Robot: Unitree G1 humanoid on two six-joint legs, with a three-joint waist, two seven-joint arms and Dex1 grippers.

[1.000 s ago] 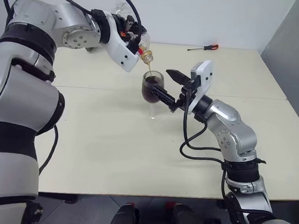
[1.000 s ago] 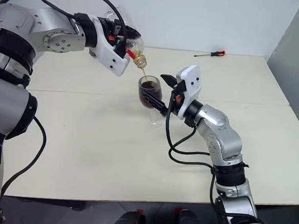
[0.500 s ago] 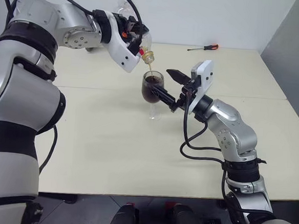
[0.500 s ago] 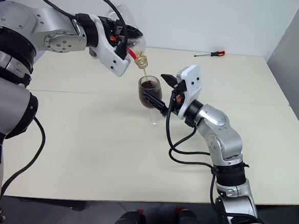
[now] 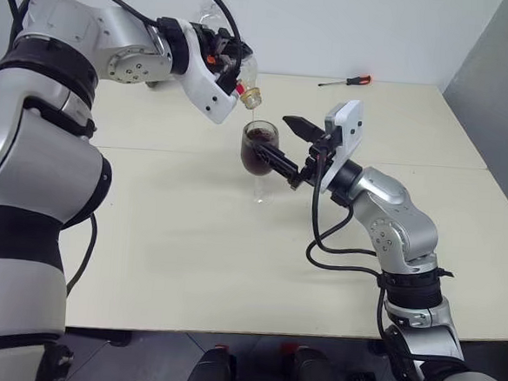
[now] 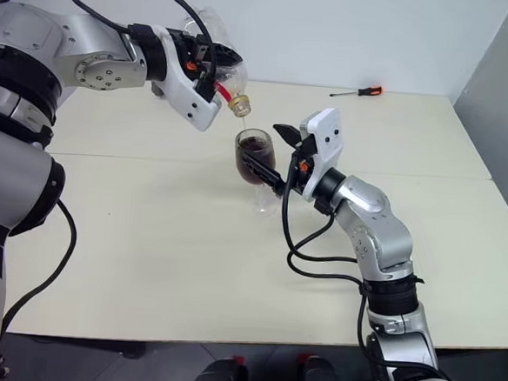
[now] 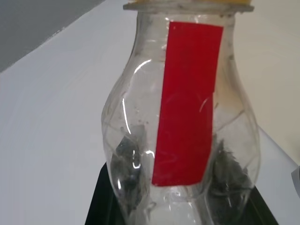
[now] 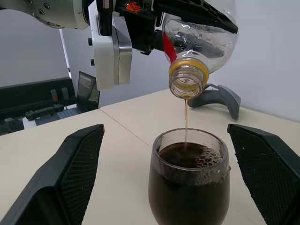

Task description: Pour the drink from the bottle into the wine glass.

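Observation:
My left gripper (image 5: 230,60) is shut on the clear bottle (image 5: 243,69), which is tipped with its mouth down over the wine glass (image 5: 258,152). The bottle (image 7: 183,117) looks almost empty and bears a red label strip. A thin amber stream (image 8: 185,117) of the drink falls into the glass (image 8: 190,154), where the dark drink (image 8: 187,197) stands high with foam on top. My right gripper (image 5: 273,139) is open, and its black fingers (image 8: 70,173) flank the glass bowl without touching it.
The glass stands on a cream table (image 5: 190,238). A red-handled screwdriver (image 5: 349,80) lies near the table's back edge. A grey stand-like object (image 8: 220,98) sits behind the glass. A grey wall borders the table's right side.
Both arms have held still. The bottle stays tipped over the glass, and the stream looks thinner than before.

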